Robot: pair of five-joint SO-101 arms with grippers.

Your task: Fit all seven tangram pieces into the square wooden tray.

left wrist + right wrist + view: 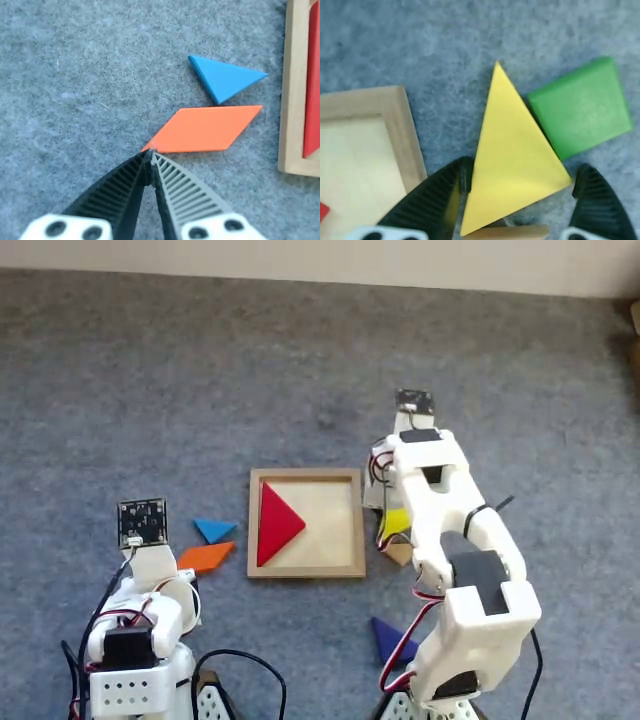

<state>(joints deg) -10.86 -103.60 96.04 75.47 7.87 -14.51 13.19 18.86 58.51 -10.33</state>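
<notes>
**Grey carpet (150, 370) under two robot arms**

Grey carpet covers the whole table. On it, the left gripper (151, 159) is pinched closed and empty, its tips at a corner of the flat orange parallelogram (202, 129). A small light-blue triangle (225, 77) lies just beyond. The right gripper (522, 175) is spread wide, straddling the large yellow triangle (512, 160), with a green square block (580, 107) just beside it. Between the arms lies the square wooden tray (305, 570), holding one large red triangle (277, 523).

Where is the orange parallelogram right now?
In the high view the orange parallelogram lies flat just left of the wooden tray, next to the blue triangle.
</notes>
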